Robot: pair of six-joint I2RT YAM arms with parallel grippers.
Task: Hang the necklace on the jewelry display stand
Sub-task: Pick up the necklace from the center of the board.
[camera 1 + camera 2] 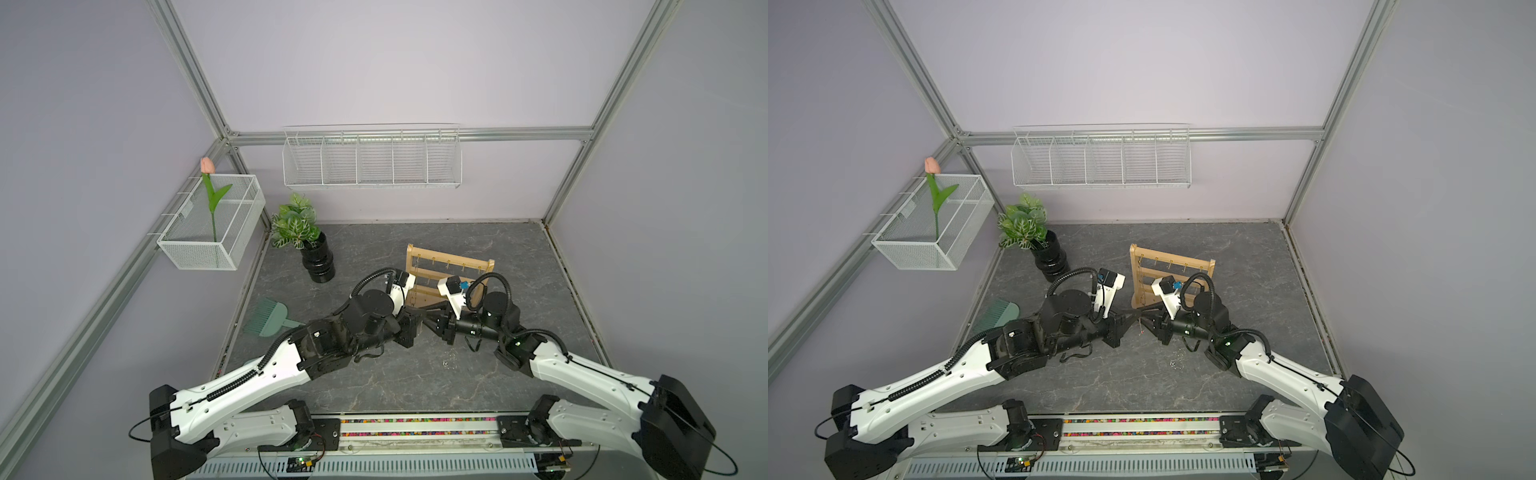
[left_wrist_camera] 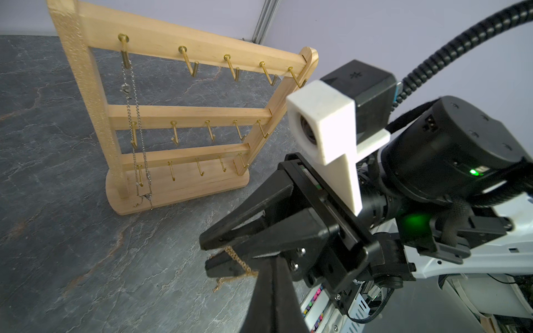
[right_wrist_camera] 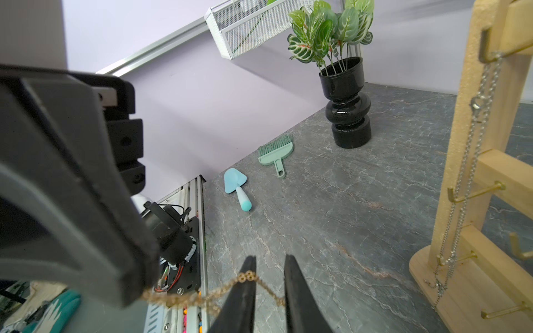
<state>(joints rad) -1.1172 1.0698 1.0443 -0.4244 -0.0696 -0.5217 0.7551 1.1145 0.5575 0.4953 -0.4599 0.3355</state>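
Left pincer: clamped on gold necklace, grip blurred.
Right pincer: jaws narrowly apart around it.
Jewelry display stand: right arm covers its base from above; silver chain hangs there.

- We can read no words, brand names or numbers in any of the views.
- We find one small raised mark, an upright stroke crossed by short bars, on the black camera housing in the left wrist view.
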